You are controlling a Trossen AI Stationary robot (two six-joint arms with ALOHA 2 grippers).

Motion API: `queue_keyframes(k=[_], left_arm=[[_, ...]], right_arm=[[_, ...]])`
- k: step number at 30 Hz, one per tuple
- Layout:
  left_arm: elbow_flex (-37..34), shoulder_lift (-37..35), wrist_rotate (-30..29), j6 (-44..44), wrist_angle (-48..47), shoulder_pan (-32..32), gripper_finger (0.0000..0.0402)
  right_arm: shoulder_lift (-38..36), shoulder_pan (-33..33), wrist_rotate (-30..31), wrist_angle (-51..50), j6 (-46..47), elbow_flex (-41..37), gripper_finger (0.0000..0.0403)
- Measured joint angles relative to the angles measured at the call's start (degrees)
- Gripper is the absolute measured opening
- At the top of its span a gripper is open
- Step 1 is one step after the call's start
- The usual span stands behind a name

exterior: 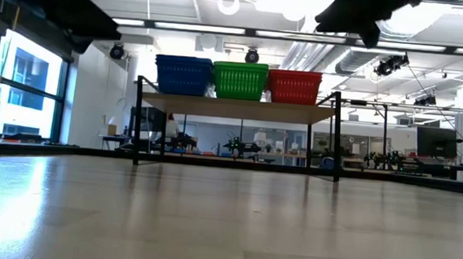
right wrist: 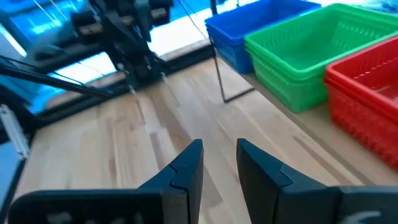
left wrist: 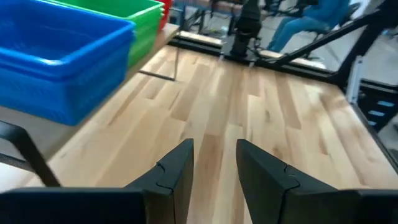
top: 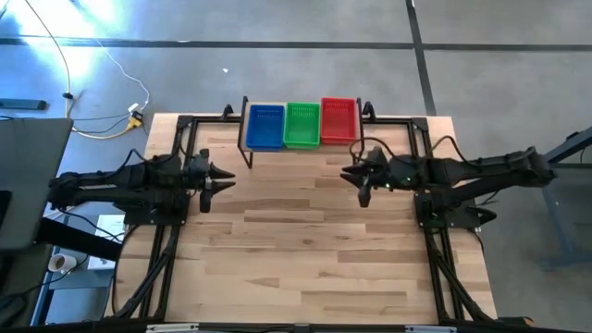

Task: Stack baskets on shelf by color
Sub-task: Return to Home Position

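Desk (top: 305, 240), shelf (exterior: 237, 108) standing at the middle of the far edge. On its plank top sit three basket stacks in a row, walls touching or nearly so: blue stack (top: 265, 127) toward the left end, green stack (top: 302, 124) in the middle, red stack (top: 338, 120) toward the right end. From above each stack reads as a single basket, so the count per stack cannot be settled there. The right wrist view shows several nested rims on the green stack (right wrist: 311, 56), though the exact number is hard to tell. Red is cut off by the frame in both wrist views. Left tool (top: 227, 178) hovers over the desk near the left edge, in front of the shelf's left legs and pointing inward. Its fingers (left wrist: 177, 168) stand a narrow gap apart with bare wood showing between them, nothing held. Right tool (top: 347, 174) hovers opposite, toward the right edge and just in front of the shelf's right end. Its fingers (right wrist: 186, 165) are likewise slightly parted and empty. Low view: only dark arm parts, cut off at the top corners, with both tools visible. Beyond the desk, a seated person (left wrist: 305, 22) is partly out of frame.
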Motion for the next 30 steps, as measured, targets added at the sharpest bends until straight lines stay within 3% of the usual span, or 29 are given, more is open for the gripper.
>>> queue_keyframes(k=[13,23,30], left_arm=[[-14.0,-13.6,0.0,-1.6,7.1,-5.8,0.0113],[-19.3,-22.0,0.0,-0.1,8.4,-9.2,0.0113],[-19.2,-23.0,-0.6,2.3,9.2,-11.0,0.0113]], right_arm=[[-11.7,2.1,-2.6,24.5,-0.1,-22.6,0.0084],[-20.8,2.3,-2.5,27.3,0.0,-31.3,0.0084],[-28.8,2.3,-2.5,33.8,-1.0,-39.2,0.0084]])
